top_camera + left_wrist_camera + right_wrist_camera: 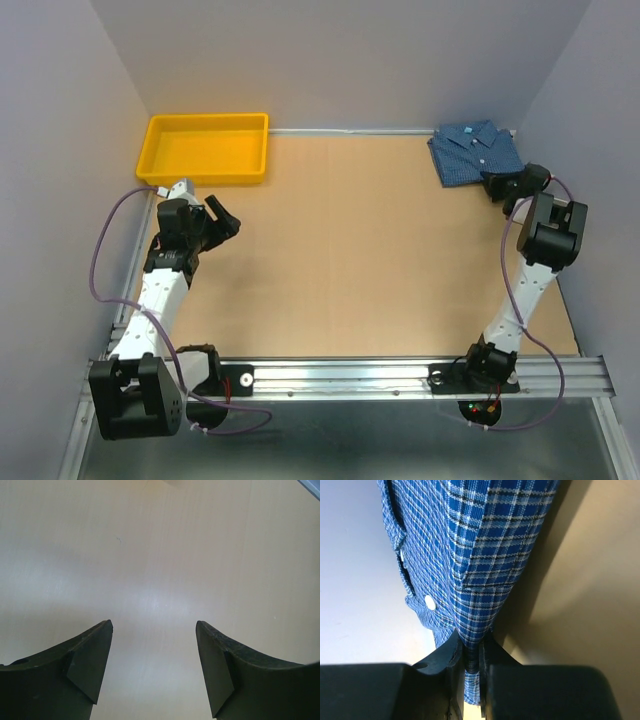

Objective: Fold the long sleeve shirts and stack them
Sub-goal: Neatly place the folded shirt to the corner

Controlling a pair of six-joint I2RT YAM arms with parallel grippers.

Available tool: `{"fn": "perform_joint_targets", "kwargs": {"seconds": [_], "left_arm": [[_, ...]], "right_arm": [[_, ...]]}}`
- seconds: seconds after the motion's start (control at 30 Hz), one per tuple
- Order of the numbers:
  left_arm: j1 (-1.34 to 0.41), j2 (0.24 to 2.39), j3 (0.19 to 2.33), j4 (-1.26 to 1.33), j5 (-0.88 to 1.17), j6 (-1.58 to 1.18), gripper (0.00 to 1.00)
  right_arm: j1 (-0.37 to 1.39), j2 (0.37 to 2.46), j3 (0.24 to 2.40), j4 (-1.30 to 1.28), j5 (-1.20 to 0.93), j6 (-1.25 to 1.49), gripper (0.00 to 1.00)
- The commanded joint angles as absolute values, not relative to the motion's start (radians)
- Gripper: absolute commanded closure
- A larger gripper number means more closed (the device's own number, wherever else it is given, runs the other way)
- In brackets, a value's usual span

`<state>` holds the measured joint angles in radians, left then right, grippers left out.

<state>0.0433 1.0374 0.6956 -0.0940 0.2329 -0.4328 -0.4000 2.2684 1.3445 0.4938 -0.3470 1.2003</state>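
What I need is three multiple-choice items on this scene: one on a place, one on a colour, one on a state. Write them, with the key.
1. Where on the table is the shirt?
A. far right corner
B. far left corner
C. near edge, between the arm bases

2. What colour is the tray?
A. red
B. yellow
C. green

3. How is the right pincer?
A. open over bare table
B. open above the shirt
C. shut on the shirt

Key:
1 A, since the top view shows the blue cloth at the far right corner.
2 B, since its walls and floor are bright yellow.
3 C, since the right wrist view shows checked cloth pinched in it.
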Motion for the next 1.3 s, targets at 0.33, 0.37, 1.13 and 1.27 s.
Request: {"fn": "perform_joint_targets", "kwargs": {"seconds": [0.33, 0.37, 1.13, 1.27], "left_arm": [[0.067, 1.045, 0.690, -0.054, 0.271, -0.405, 0.22], [0.067, 1.036, 0.690, -0.054, 0.272, -0.405, 0.22], [0.014, 0.709, 1.205, -0.632, 0.051, -0.315, 0.04], [-0.058, 0.623, 1.323, -0.724, -0.128, -0.301, 0.02]], "right_arm": [[-0.410, 2.228, 1.444, 0.344, -0.387, 1.078, 0.28], [-0.410, 2.202, 1.384, 0.345, -0.385, 1.066, 0.26], [-0.293, 0.861, 1.354, -0.629, 0.041, 0.488, 0.00], [-0.146, 0.717, 1.371, -0.681, 0.207, 0.440, 0.00]]}}
